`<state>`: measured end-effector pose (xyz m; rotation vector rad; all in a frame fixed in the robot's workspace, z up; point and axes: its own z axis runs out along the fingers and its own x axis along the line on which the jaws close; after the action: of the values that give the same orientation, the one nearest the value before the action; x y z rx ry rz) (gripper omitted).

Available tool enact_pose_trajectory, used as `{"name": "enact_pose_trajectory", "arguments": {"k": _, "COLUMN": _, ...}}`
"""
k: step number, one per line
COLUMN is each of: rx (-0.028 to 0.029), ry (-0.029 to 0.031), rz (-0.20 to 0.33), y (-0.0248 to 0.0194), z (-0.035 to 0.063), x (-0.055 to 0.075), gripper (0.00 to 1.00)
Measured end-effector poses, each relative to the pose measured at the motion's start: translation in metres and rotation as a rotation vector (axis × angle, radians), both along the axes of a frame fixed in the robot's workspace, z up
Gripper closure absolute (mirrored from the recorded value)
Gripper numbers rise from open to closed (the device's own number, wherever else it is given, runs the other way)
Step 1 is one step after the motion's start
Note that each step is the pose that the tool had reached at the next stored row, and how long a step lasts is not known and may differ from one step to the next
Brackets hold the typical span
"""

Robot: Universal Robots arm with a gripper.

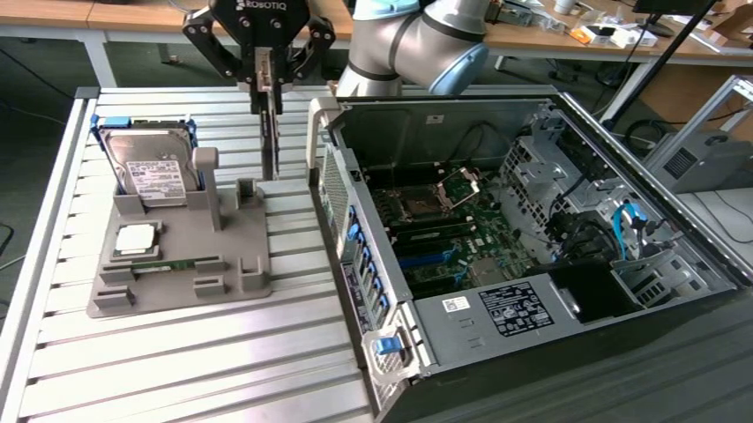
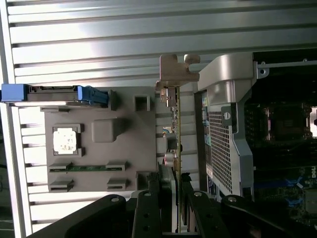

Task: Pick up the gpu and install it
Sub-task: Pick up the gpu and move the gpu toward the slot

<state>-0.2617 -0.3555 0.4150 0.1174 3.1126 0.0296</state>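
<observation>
Beside tray [image 1: 242, 236] holding hard drive [image 1: 153, 169], hand [image 1: 270, 77] seemingly grips upright gpu [image 1: 271, 132]

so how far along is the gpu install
Pickup looks done: the gripper is shut on the gpu, which hangs upright, clear of the grey holder where the hard drive sits. In hand: the card is in the air between that holder and the open computer case. Left: it is not yet inside the case, so seating it on the motherboard is undone.
</observation>
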Motion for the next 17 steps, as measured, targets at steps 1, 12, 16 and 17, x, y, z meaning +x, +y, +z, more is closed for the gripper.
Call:
{"name": "enact_pose_trajectory", "arguments": {"k": 1, "rx": 0.0, "ry": 0.0, "rz": 0.0, "y": 0.0, "z": 0.0, "x": 0.001, "gripper": 0.73}}
{"name": "enact_pose_trajectory", "arguments": {"k": 12, "rx": 0.0, "ry": 0.0, "rz": 0.0, "y": 0.0, "z": 0.0, "x": 0.016, "gripper": 0.73}}
{"name": "enact_pose_trajectory", "arguments": {"k": 16, "rx": 0.0, "ry": 0.0001, "rz": 0.0, "y": 0.0, "z": 0.0, "x": 0.022, "gripper": 0.73}}
{"name": "enact_pose_trajectory", "arguments": {"k": 17, "rx": 0.0, "ry": 0.0, "rz": 0.0, "y": 0.0, "z": 0.0, "x": 0.024, "gripper": 0.73}}
